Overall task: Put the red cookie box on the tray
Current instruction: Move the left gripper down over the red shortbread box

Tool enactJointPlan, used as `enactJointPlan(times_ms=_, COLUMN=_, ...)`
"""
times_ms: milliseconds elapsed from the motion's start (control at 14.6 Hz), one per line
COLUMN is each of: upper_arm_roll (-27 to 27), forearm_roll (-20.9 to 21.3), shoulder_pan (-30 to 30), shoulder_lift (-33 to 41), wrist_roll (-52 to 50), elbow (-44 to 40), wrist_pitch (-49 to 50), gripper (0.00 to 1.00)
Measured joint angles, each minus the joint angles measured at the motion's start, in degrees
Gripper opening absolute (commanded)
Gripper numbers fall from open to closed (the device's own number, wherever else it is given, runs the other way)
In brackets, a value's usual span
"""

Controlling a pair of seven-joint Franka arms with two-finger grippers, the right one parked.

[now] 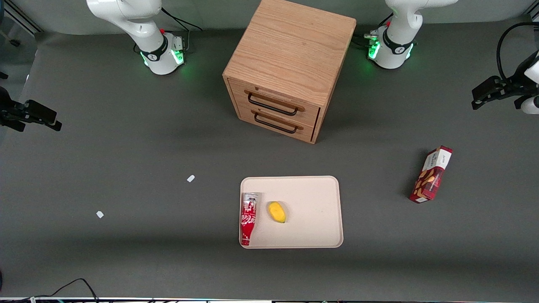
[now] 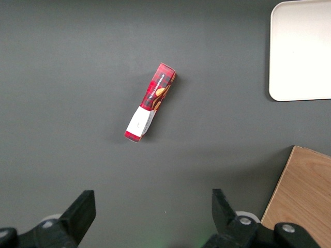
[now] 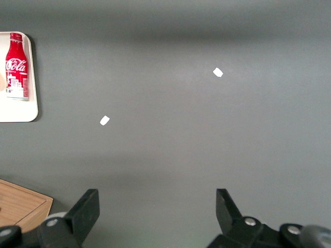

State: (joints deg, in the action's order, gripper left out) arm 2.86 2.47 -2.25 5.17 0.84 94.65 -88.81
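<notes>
The red cookie box (image 1: 431, 174) lies flat on the grey table toward the working arm's end, well apart from the tray (image 1: 313, 198). Its white end points away from the front camera. The cream tray sits near the table's middle, nearer the front camera than the wooden cabinet. My left gripper (image 1: 476, 97) hangs high at the working arm's end, farther from the front camera than the box, open and empty. In the left wrist view the box (image 2: 151, 102) lies ahead of the open gripper (image 2: 152, 199), with a corner of the tray (image 2: 302, 51) also showing.
A red-and-white soda bottle (image 1: 248, 219) and a yellow fruit (image 1: 277, 211) lie on the tray, at its side toward the parked arm. A wooden two-drawer cabinet (image 1: 286, 63) stands at the back middle. Two white scraps (image 1: 190, 178) lie toward the parked arm's end.
</notes>
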Motion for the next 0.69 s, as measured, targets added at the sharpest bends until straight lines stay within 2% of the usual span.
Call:
enactJointPlan(times_ms=480, upper_arm_roll=0.0, forearm_roll=0.0, shoulder_pan=-0.2, shoulder_lift=-0.4, wrist_roll=1.0, elbow=2.1, wrist_pitch=-2.0, gripper=1.0)
enactJointPlan(times_ms=686, upper_arm_roll=-0.2, forearm_roll=0.0, shoulder_pan=-0.7, shoulder_lift=-3.0, wrist_roll=12.5, elbow=5.9, wrist_pitch=-8.8, gripper=1.0)
